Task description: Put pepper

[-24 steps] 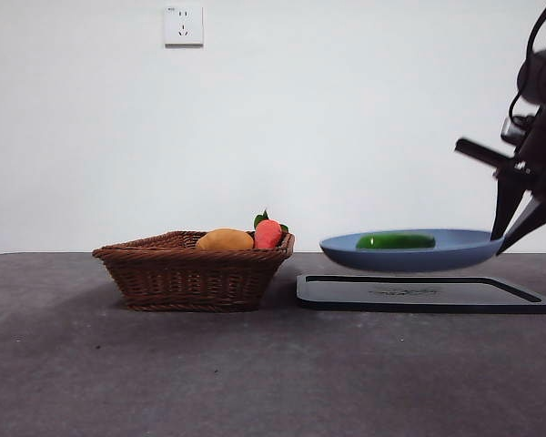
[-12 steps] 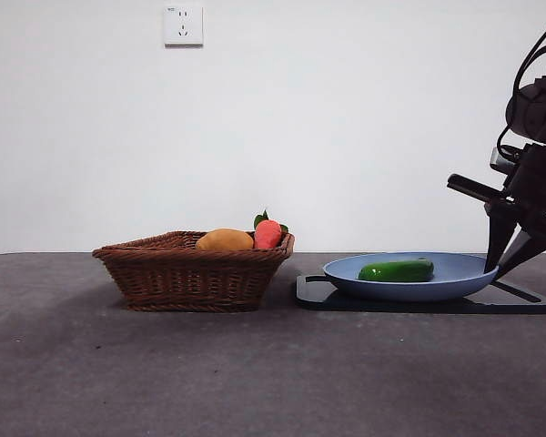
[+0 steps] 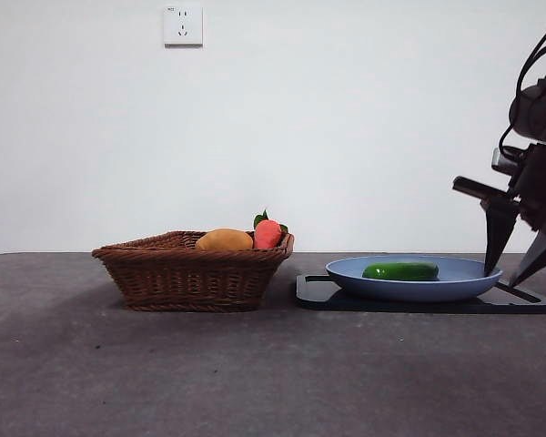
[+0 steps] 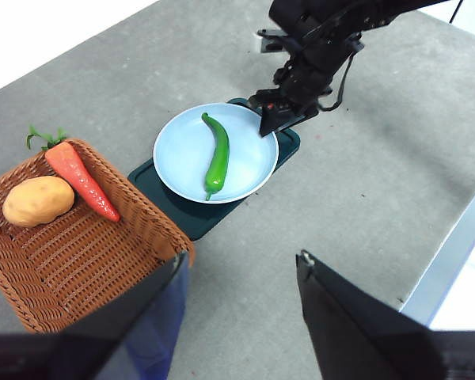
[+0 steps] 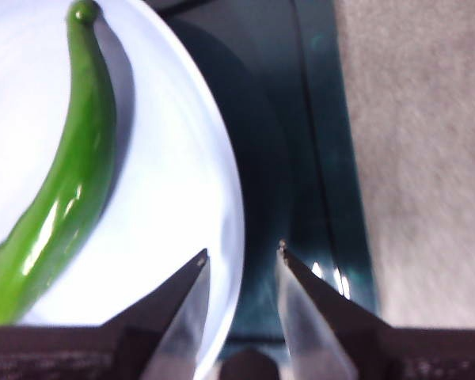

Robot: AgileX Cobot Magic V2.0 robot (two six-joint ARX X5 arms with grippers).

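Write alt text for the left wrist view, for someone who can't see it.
A green pepper lies on a blue plate resting on a dark tray, with the right claw open at the plate's rim. Beside the tray, a wicker basket holds a carrot and a potato.

Pepper (image 3: 400, 270) lies on the plate (image 3: 437, 289); plate on the tray (image 3: 346, 299); basket (image 3: 193, 273) left of the tray.
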